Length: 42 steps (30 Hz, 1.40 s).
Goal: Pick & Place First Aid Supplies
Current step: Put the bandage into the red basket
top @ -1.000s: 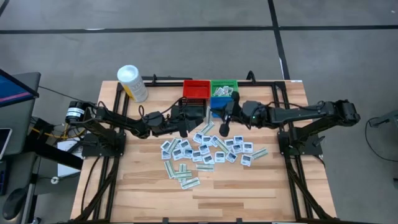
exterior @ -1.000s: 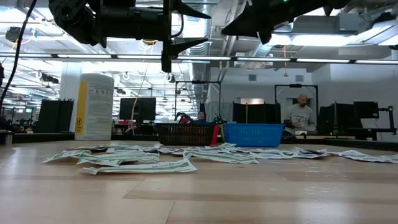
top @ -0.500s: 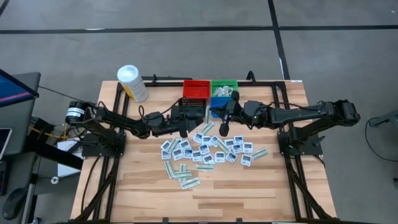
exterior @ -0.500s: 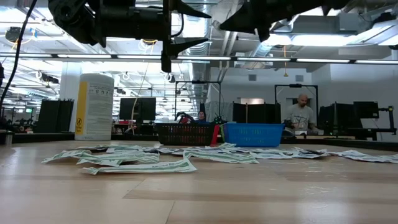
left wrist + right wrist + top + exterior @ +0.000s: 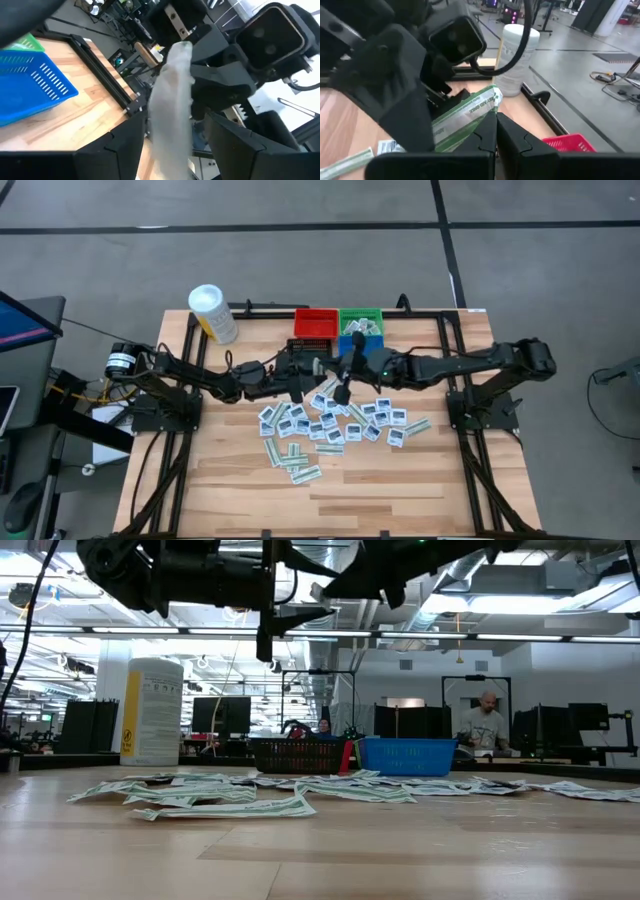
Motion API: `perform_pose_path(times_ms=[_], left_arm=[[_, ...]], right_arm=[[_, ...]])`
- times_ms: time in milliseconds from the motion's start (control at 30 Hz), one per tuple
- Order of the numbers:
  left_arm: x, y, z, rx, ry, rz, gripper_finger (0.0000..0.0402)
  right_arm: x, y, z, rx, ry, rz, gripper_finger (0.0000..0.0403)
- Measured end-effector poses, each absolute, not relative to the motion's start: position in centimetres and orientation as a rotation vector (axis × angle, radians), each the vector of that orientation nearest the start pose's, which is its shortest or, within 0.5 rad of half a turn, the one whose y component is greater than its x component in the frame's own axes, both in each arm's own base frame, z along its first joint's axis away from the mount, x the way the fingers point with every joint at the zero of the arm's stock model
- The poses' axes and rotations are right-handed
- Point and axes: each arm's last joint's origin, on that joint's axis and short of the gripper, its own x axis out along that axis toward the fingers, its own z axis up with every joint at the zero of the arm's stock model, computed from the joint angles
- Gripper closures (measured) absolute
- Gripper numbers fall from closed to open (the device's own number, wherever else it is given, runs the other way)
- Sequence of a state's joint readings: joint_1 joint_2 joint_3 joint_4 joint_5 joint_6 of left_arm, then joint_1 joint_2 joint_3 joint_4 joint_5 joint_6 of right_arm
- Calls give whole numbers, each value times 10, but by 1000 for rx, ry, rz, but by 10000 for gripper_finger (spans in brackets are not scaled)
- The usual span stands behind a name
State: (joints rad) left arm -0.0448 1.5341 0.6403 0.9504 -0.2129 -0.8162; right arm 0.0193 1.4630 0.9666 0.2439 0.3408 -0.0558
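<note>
High view: left gripper (image 5: 312, 370) and right gripper (image 5: 325, 367) meet above the table (image 5: 400, 490), just near of the black bin (image 5: 309, 348), with the red bin (image 5: 315, 322) and green bin (image 5: 360, 320) behind. A narrow pale strip (image 5: 320, 366) sits between the two grippers. The loose packets (image 5: 330, 423) lie scattered mid-table, nearer than the grippers. White tub (image 5: 213, 313) stands at the far left corner.

Low view: both arms hang overhead. Packets (image 5: 230, 795) lie flat on the wood. Tub (image 5: 151, 711) at left; black bin (image 5: 297, 754) and blue bin (image 5: 408, 755) farther back. A person (image 5: 486, 725) sits in the room beyond.

Left wrist view: left fingers (image 5: 117, 147) stand part open, the strip (image 5: 172, 107) upright between them, contact unclear. Blue bin (image 5: 30, 85) on the table beyond.

Right wrist view: right fingers (image 5: 515, 135) clenched together, pinching the green-white strip (image 5: 465, 117). Tub (image 5: 515, 57) and red bin (image 5: 567, 142) farther off.
</note>
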Motion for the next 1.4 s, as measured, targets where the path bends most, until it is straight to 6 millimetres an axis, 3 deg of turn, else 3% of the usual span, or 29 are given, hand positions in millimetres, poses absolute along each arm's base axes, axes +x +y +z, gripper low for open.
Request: perform_pose_path(times_ms=[400,967,1400], left_arm=[[306,-10,219,-821,-115,124,193],[306,-10,219,-821,-114,125,193],[306,-19,214,-820,-59,116,193]], right_arm=[[323,-3,284,-111,289,-310,403],[321,16,285,-123,297,-252,403],[321,-2,285,-124,301,-353,403]])
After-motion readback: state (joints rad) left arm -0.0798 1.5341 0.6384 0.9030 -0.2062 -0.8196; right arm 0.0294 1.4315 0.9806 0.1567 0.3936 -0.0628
